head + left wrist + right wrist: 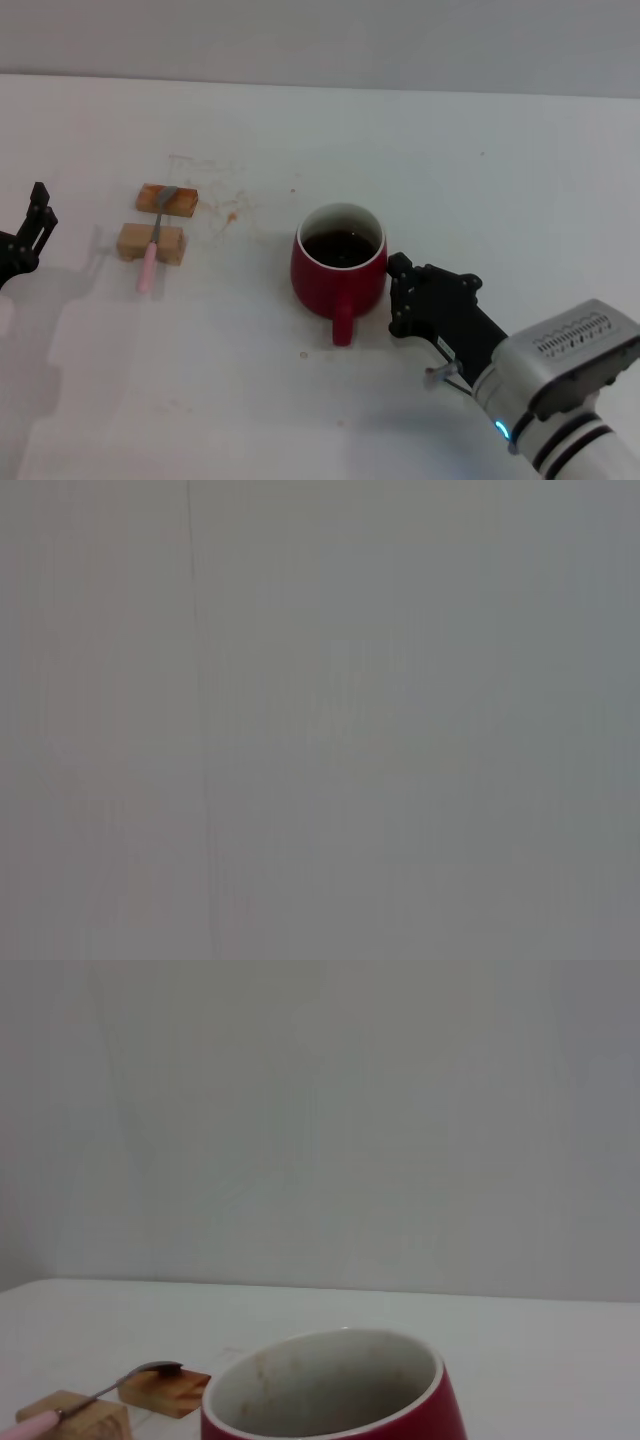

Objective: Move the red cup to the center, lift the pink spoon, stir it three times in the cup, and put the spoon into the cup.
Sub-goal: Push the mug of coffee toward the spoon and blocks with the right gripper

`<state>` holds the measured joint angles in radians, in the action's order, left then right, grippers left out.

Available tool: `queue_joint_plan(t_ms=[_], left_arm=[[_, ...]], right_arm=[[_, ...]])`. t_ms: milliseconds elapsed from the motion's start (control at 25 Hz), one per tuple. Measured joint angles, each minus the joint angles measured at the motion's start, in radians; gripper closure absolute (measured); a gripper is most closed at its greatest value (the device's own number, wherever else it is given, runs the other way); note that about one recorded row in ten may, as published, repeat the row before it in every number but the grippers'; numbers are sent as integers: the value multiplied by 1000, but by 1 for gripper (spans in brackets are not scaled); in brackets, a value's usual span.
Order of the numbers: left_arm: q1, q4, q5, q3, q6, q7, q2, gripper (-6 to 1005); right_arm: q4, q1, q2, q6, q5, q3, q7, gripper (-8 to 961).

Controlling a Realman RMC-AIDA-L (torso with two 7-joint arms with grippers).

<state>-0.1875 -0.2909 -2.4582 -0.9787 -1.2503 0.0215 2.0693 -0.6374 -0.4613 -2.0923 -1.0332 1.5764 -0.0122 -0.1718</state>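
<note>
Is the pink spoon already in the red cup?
No. The pink spoon lies across two wooden blocks, apart from the red cup.

black right gripper [402, 295]; silver-grey wrist; black left gripper [28, 238]

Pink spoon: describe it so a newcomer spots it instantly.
On the white table, look to the robot's left of the red cup for two tan wooden blocks. The pink spoon lies bridged across them: thin, silver bowl, pale pink handle.

red cup [338, 268] – pink spoon [150, 258] – tan blocks [151, 242]
</note>
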Motion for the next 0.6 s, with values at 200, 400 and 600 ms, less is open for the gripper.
queue_joint_plan(t_ms=[200, 400, 600], left_arm=[[-1, 4, 1, 0, 2, 0, 0, 153], [-1, 4, 1, 0, 3, 0, 0, 153], [-2, 6, 1, 0, 3, 0, 0, 154]], right_arm=[[9, -15, 0, 47, 1, 33, 0, 952], [0, 22, 0, 8, 13, 29, 0, 952], [-17, 65, 0, 6, 42, 27, 0, 952]])
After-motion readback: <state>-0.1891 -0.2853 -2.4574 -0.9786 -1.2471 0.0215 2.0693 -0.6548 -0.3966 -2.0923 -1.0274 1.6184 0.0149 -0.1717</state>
